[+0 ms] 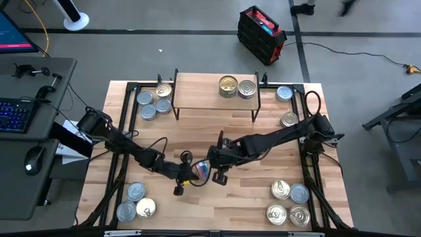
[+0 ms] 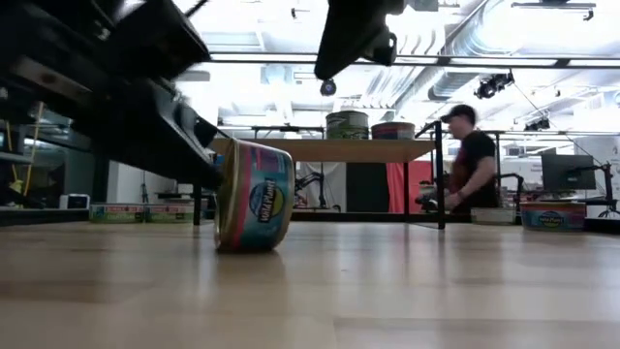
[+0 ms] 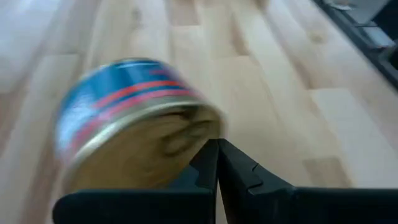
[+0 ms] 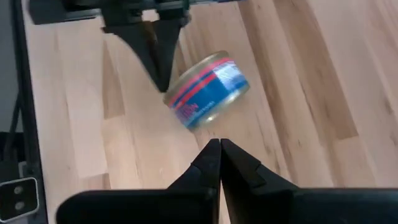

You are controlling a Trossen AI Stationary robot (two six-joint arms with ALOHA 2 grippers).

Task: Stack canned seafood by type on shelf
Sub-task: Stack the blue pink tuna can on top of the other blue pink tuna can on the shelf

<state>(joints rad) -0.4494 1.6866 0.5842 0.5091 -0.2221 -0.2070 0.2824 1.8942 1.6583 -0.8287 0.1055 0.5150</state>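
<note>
A blue-labelled tin (image 1: 201,170) stands on its edge on the table (image 1: 250,197), directly between the left gripper (image 1: 187,172) and the right gripper (image 1: 213,167), both with fingers pressed together and holding nothing. The left fingertips seem to touch its rim, though blur hides this. Two tins (image 1: 237,87) sit on the shelf (image 1: 197,92) well beyond both grippers.

Overhead, table-level, two wrist views (close)
</note>
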